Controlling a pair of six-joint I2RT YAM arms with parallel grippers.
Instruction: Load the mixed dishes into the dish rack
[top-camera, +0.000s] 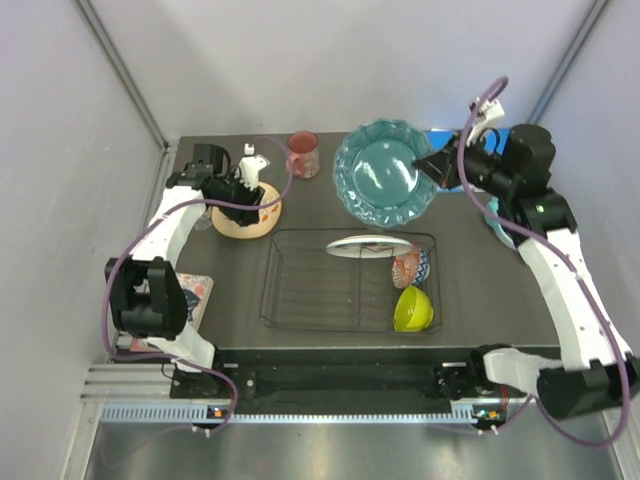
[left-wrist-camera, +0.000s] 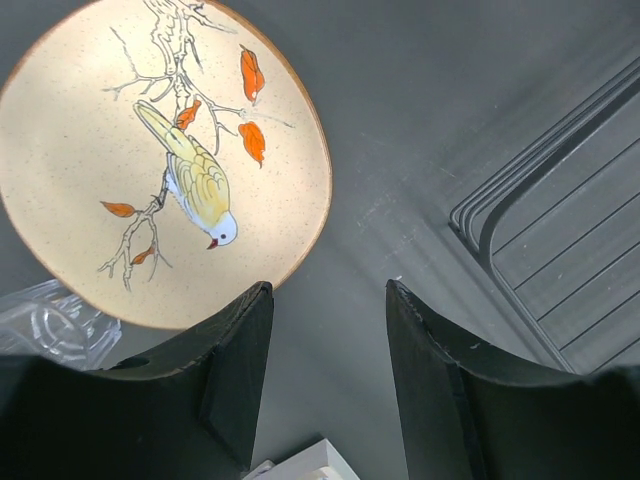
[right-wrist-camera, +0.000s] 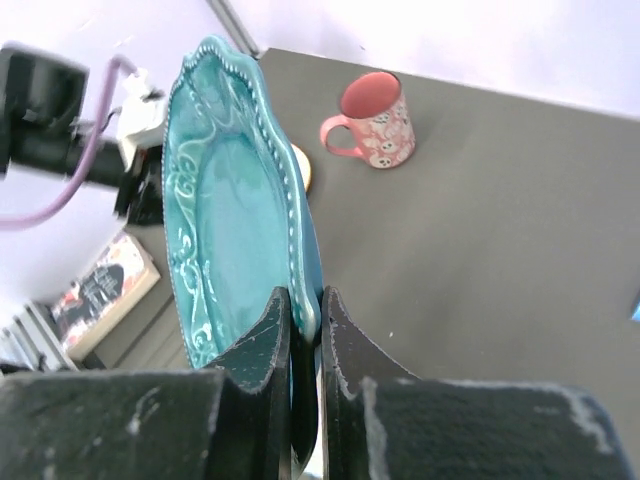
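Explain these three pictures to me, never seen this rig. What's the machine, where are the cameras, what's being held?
Two robot arms are bolted at the near edge of a dark table. The wide picture comes from a camera above and behind them; the other two come from a camera on each wrist. The right hand is shut on the rim of a teal plate. The left hand is open and empty, at the edge of a cream bird plate. A pink mug stands at the far side. The dish rack holds a white plate, a patterned bowl and a green bowl.
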